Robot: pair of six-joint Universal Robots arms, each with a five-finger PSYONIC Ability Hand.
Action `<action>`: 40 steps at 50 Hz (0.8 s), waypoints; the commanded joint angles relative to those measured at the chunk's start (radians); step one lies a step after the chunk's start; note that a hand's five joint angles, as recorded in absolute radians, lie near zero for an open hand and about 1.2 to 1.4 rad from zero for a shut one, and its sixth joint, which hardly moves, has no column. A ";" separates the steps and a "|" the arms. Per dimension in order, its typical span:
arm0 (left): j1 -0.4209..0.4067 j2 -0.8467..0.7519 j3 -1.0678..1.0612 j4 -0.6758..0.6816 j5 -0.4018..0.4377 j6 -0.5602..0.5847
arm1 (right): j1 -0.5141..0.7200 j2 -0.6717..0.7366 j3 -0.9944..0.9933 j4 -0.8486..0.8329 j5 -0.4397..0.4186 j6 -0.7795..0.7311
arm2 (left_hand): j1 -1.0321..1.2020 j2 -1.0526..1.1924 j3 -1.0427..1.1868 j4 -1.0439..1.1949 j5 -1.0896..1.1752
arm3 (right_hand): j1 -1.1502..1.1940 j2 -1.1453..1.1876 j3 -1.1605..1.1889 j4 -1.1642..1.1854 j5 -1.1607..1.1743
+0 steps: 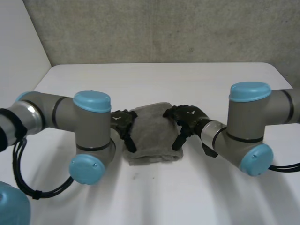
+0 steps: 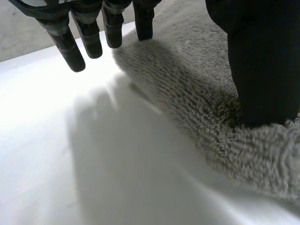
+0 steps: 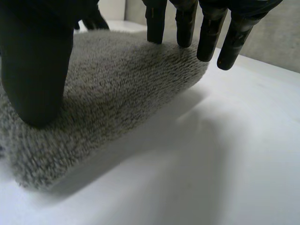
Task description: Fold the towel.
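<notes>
Grey arms [image 1: 61, 112] carry light-blue caps [image 1: 92, 101]; each robot hand [image 1: 189, 115] is black

The head camera sits high above the six o'clock side of the white table [image 1: 154, 197], facing down and forward across it to the grey wall [image 1: 164, 28] at twelve o'clock. From there the towel [image 1: 152, 136] lies at centre, with the left hand [image 1: 123, 123] at its nine o'clock and the right hand [image 1: 187, 118] at its three. Each wrist camera rides just above the table, very near, looking along its own palm. All three views share the towel and the table beside it.
</notes>
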 commanded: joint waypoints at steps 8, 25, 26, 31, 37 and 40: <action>-0.040 0.126 -0.081 0.020 0.000 0.002 | 0.060 -0.069 -0.027 -0.002 0.164 -0.265 | 0.014 0.010 0.009 0.010 -0.007 | -0.034 -0.057 -0.037 -0.056 -0.060; 0.087 0.600 -0.076 0.010 0.013 0.008 | -0.121 -0.517 -0.010 -0.080 0.223 -0.245 | 0.005 0.001 0.001 0.001 -0.016 | -0.034 -0.057 -0.037 -0.056 -0.060; 0.127 0.638 -0.068 -0.003 0.022 0.014 | -0.142 -0.548 -0.010 -0.079 0.226 -0.234 | 0.003 -0.002 -0.002 -0.002 -0.019 | -0.034 -0.057 -0.037 -0.056 -0.060; 0.265 0.710 -0.027 -0.090 0.074 0.054 | -0.212 -0.607 -0.010 -0.066 0.217 -0.223 | 0.000 -0.005 -0.005 -0.005 -0.022 | -0.034 -0.057 -0.037 -0.056 -0.060; 0.322 0.713 -0.019 -0.207 0.192 0.057 | -0.241 -0.613 -0.030 0.026 0.194 -0.223 | -0.003 -0.008 -0.008 -0.008 -0.025 | -0.034 -0.057 -0.037 -0.056 -0.060; 0.330 0.713 -0.035 -0.210 0.226 0.055 | -0.233 -0.609 -0.044 0.086 0.151 -0.223 | -0.003 -0.008 -0.008 -0.008 -0.025 | -0.034 -0.057 -0.037 -0.056 -0.060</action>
